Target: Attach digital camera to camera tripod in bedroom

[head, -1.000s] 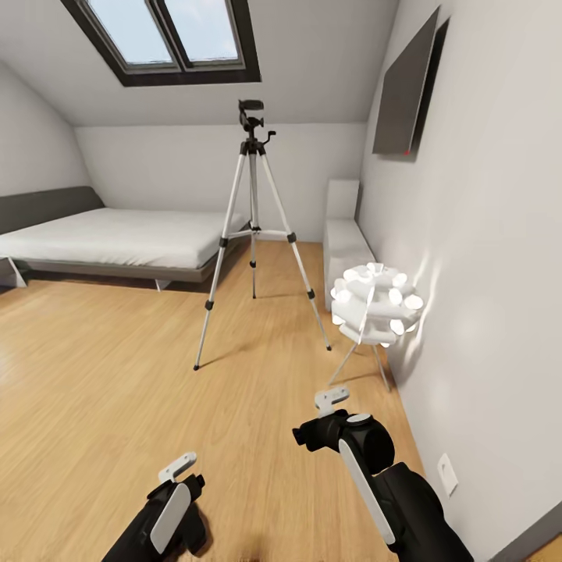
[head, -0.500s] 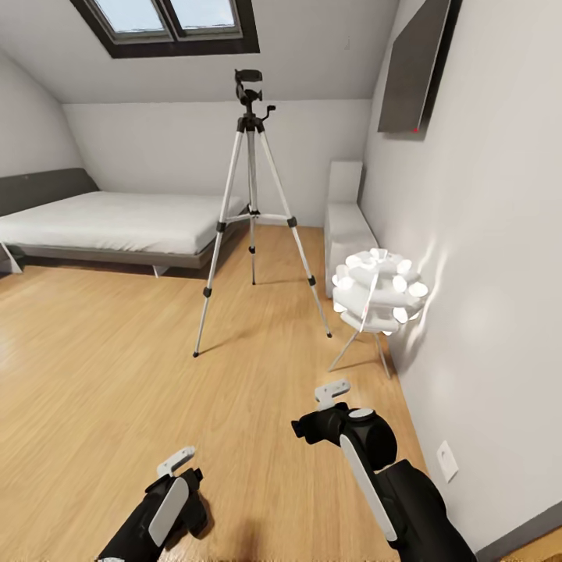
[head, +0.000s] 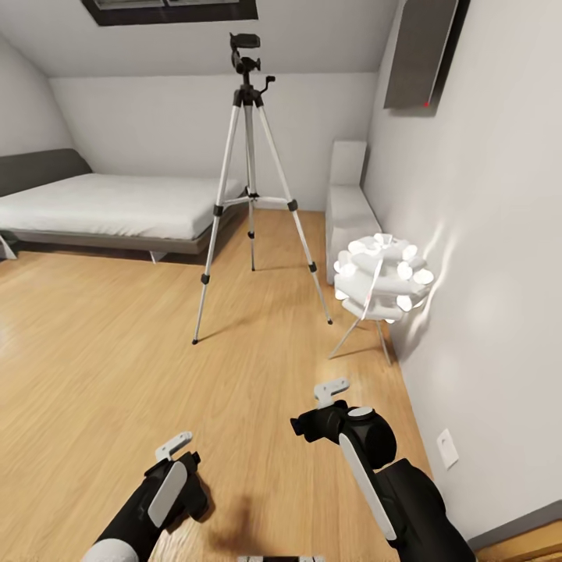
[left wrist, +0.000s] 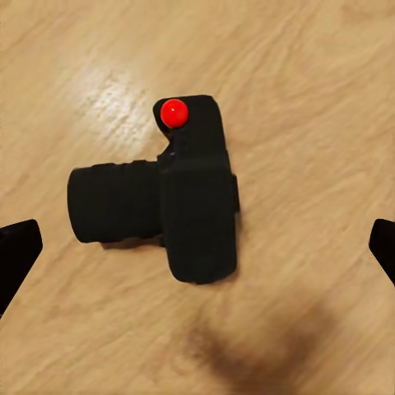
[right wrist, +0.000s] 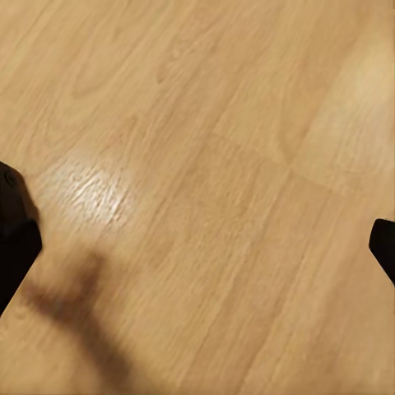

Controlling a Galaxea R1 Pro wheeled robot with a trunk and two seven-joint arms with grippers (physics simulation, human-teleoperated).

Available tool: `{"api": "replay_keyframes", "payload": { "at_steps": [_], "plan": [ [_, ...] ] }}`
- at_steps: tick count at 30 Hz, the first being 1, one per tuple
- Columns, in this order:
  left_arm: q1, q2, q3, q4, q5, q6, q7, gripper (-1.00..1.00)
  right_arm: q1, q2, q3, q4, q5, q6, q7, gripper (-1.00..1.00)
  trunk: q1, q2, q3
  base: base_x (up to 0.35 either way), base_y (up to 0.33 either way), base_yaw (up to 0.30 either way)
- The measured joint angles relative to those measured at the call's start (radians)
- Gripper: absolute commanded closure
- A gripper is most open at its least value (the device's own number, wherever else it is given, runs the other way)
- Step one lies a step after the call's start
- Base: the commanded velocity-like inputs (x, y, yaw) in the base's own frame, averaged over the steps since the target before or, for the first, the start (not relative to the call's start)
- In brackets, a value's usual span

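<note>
Left wrist view looks straight down on the camera (left wrist: pixel 173 202), lying on the wood floor (left wrist: pixel 313 90) between the left fingers (left wrist: pixel 197 247), whose dark tips sit wide apart at the two edges of that picture, well clear of the body on both sides. So the left fingers are spread and grasp nothing. The lens barrel points toward one finger and the red button is on the upper face. I cannot tell how far above the camera the fingers hang.

Right wrist view gives bare floor (right wrist: pixel 206 164) between the right fingers (right wrist: pixel 197 247), also spread, nothing held.

Risks, as I judge them: closing along the lens axis would press on the round barrel end, and the camera could roll or skid out. A descent that is off centre would let one finger tip nudge the body and spin it on the smooth boards. The tripod (head: pixel 250 179) stands well ahead, its head high; carrying a loosely pinched camera up there invites a drop, and a bump against a thin leg could tip the stand toward the lamp (head: pixel 382 285) or the bed (head: pixel 109 207).

Head view supplies the room layout, the tripod and both arms, left (head: pixel 173 450) and right (head: pixel 331 393). The left wrist view supplies the camera's pose, which I cannot make out in the head view
</note>
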Motion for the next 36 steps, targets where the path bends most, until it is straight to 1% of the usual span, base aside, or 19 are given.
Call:
{"api": "replay_keyframes", "payload": {
  "at_steps": [2, 9, 10, 15, 18, 22, 24, 26, 28, 36],
  "plan": [
    [-0.005, 0.000, 0.000, -0.001, 0.000, 0.000, 0.001, -1.00, 0.000, 0.000, 0.000, 0.000, 0.000, 0.000, 0.000, -1.00, 0.001, 0.000, -0.008, 0.000, 0.000, 0.000],
    [-0.030, 0.000, 0.001, -0.003, 0.003, -0.001, 0.049, -1.00, 0.003, 0.000, 0.002, 0.000, 0.000, 0.000, 0.000, -1.00, 0.004, -0.002, -0.035, 0.000, 0.000, 0.000],
    [-0.043, -0.001, 0.000, -0.003, 0.005, -0.002, 0.061, -1.00, 0.004, -0.001, 0.015, -0.001, 0.000, 0.000, 0.000, -1.00, 0.004, -0.002, -0.039, 0.000, 0.000, 0.000],
    [-0.067, -0.007, 0.001, -0.005, 0.005, -0.003, 0.073, -1.00, 0.006, -0.004, 0.053, -0.003, 0.001, 0.000, 0.000, -1.00, 0.007, -0.004, -0.058, 0.000, 0.000, 0.000],
    [-0.080, -0.010, 0.001, -0.005, 0.005, -0.003, 0.076, -1.00, 0.007, -0.005, 0.062, -0.003, 0.002, 0.000, -0.001, -1.00, 0.008, -0.004, -0.070, 0.000, 0.000, 0.000],
    [-0.105, -0.013, -0.001, -0.005, 0.005, -0.003, 0.081, -1.00, 0.007, -0.006, 0.066, -0.005, 0.002, 0.000, -0.001, -1.00, 0.010, -0.005, -0.085, 0.000, 0.000, 0.000],
    [-0.124, -0.016, -0.003, -0.006, 0.007, -0.004, 0.101, -1.00, 0.007, -0.007, 0.068, -0.006, 0.002, 0.000, -0.001, -1.00, 0.011, -0.006, -0.093, 0.000, 0.000, 0.000],
    [-0.127, -0.017, -0.003, -0.007, 0.007, -0.004, 0.106, -1.00, 0.007, -0.007, 0.068, -0.006, 0.002, 0.000, -0.001, -1.00, 0.012, -0.006, -0.101, 0.000, 0.000, 0.000],
    [-0.135, -0.026, -0.004, -0.021, 0.007, -0.006, 0.123, -1.00, 0.008, -0.008, 0.067, -0.011, 0.001, 0.000, 0.000, -1.00, 0.013, -0.007, -0.108, 0.000, 0.000, 0.000],
    [-0.138, -0.036, -0.005, -0.035, 0.006, -0.008, 0.132, -1.00, 0.008, -0.009, 0.058, -0.016, -0.003, 0.000, 0.000, -1.00, 0.016, -0.008, -0.139, 0.000, 0.000, 0.000]
  ]
}}
